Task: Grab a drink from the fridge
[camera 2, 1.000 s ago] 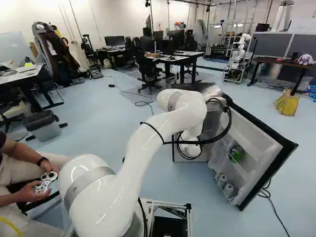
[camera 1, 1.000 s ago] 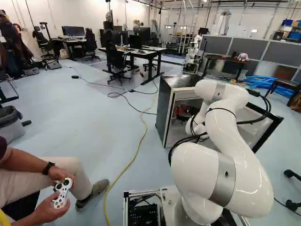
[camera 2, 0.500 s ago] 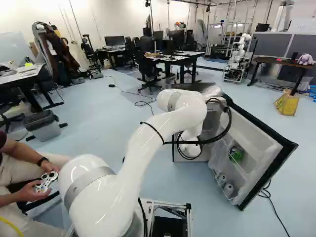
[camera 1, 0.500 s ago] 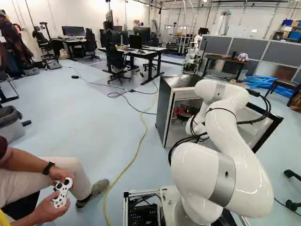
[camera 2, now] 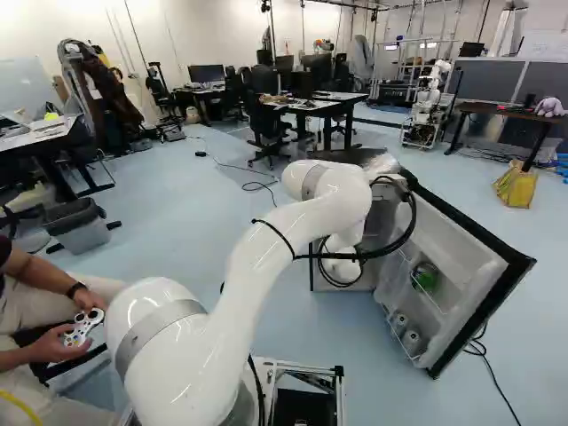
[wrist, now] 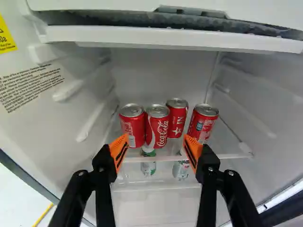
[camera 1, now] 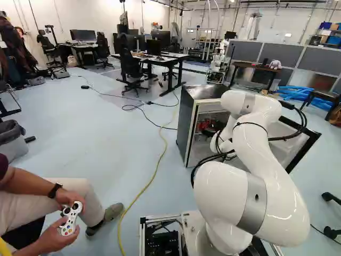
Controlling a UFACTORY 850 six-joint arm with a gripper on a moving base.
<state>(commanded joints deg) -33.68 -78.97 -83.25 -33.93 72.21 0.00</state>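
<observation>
In the left base view my gripper (camera 1: 218,126), partly hidden by the arm, reaches into the open fridge (camera 1: 185,125). The wrist view shows the gripper (wrist: 155,149) open, its orange-padded fingers apart with nothing held. Several red drink cans stand upright on the shelf ahead of it. The left can (wrist: 132,124) touches or nearly touches the middle can (wrist: 157,126); another can (wrist: 177,118) is just behind. The right can (wrist: 202,124) stands a little apart, beyond one fingertip. Below the shelf show a green-and-white container (wrist: 148,165) and a silvery one (wrist: 181,168).
Above the cans is a white compartment edge (wrist: 170,37). The fridge door (camera 2: 470,257) stands wide open, with a green item (camera 2: 424,277) and two pale cylinders on its shelves. A yellow cable (camera 1: 157,165) crosses the floor. Another robot (camera 2: 428,102) stands far back.
</observation>
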